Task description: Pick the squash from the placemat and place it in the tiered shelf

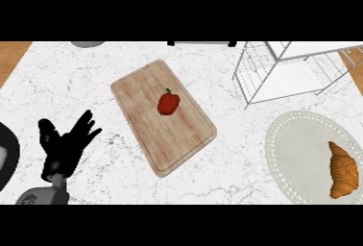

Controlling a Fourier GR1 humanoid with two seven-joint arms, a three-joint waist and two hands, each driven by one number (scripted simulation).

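While you look down at the marble counter [212, 187], your left hand [65, 144] sits at the lower left w/ fingers straight and spread, pointing up and away, holding nothing. It's resting above bare marble, well apart from everything that matters. Your right hand isn't showing anywhere in the head view.

Now the squash [342, 169]: it's the orange-tan, curved piece lying on the pale round placemat [297, 139] at the right, towards the mat's right side and lower half. Long axis runs roughly top to bottom, narrower end up, fatter end down near the picture's lower edge. Nothing's touching it.

Tiered shelf [284, 72] is the white wire rack at the upper right, just above the placemat; its lower front corner comes near the mat's top rim, but I can't tell if they touch. Part of the rack runs off past the top and right edges.

Centre of the counter you've got a wooden cutting board [164, 120], set at a slant, w/ a red bell pepper [168, 103] sitting on its upper half, green stem up. Board lies btwn your left hand and the placemat.

Wood floor [13, 55] shows at the top left corner.
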